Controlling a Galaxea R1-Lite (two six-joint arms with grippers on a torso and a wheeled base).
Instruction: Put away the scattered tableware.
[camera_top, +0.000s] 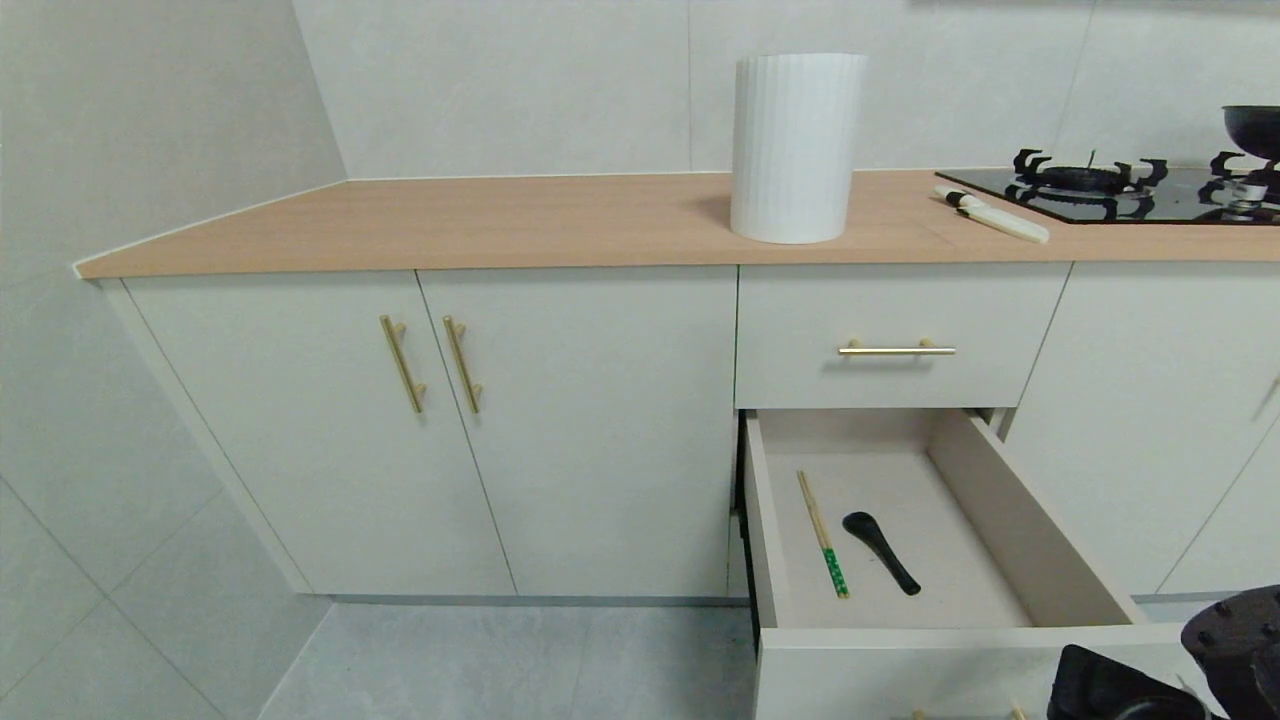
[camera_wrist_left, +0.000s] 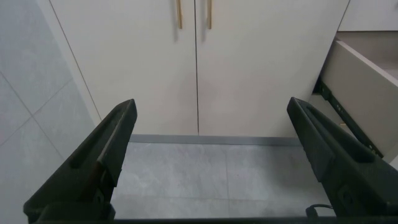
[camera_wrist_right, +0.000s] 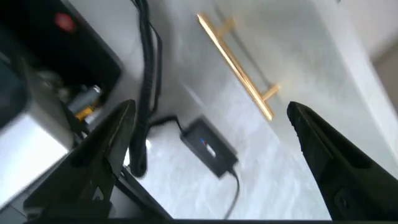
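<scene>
Kitchen run with a wood counter (camera_top: 400, 225) over pale cabinets. The left gripper (camera_wrist_left: 211, 107) has its jaws wide apart and empty. The two doors (camera_top: 440, 430) stand straight ahead of the jaws, well apart from them, so this arm is probably parked out of the way. A white jar (camera_top: 795, 150) stands upright on the counter, far from either pair of jaws. Below and right of it the drawer (camera_top: 1030, 520) is pulled out, presumably to take the tableware. The chopsticks (camera_top: 822, 535) and black spoon (camera_top: 880, 550) lie side by side on its floor, apart from each other and held by neither gripper. A knife (camera_top: 995, 215) lies on the counter beside the hob (camera_top: 1100, 190), seemingly the one piece left out. The right gripper (camera_wrist_right: 211, 109) is also spread wide with nothing held. A brass handle (camera_wrist_right: 236, 65) runs just beyond the gap between its jaws, likely the drawer's own. A cable (camera_wrist_right: 149, 74) and a black box (camera_wrist_right: 208, 146) lie farther off on the floor
</scene>
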